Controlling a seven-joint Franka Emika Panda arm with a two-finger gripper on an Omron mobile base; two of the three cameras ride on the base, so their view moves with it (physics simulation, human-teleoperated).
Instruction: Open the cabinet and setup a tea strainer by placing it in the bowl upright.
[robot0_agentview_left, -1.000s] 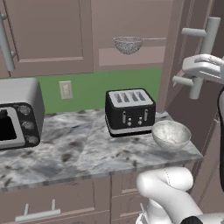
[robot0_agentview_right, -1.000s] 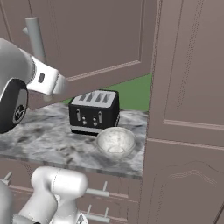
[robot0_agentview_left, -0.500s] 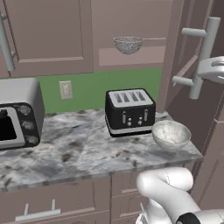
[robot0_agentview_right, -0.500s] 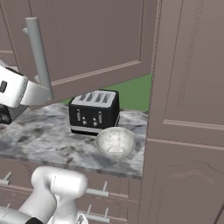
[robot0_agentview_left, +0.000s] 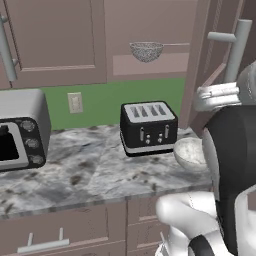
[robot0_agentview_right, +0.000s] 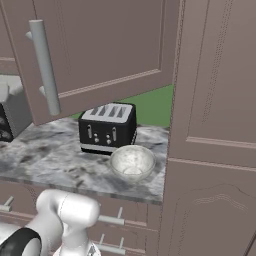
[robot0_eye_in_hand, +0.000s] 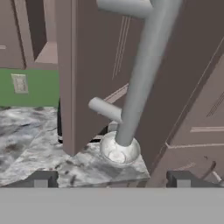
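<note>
Overhead, tea strainer (robot0_agentview_left: 146, 51) handle pointing right.

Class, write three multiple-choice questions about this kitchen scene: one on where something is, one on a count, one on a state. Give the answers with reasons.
1. Where is the tea strainer?
A. in the bowl
B. on the cabinet shelf
C. on the toaster

2. How many slots does the toaster have?
A. two
B. four
C. six

3. What state is the cabinet door in?
A. open
B. shut
C. removed

Answers: 1 B, it sits on the shelf above the backsplash; 2 B, four slots show on top; 3 A, the door is swung out over the bowl.
</note>
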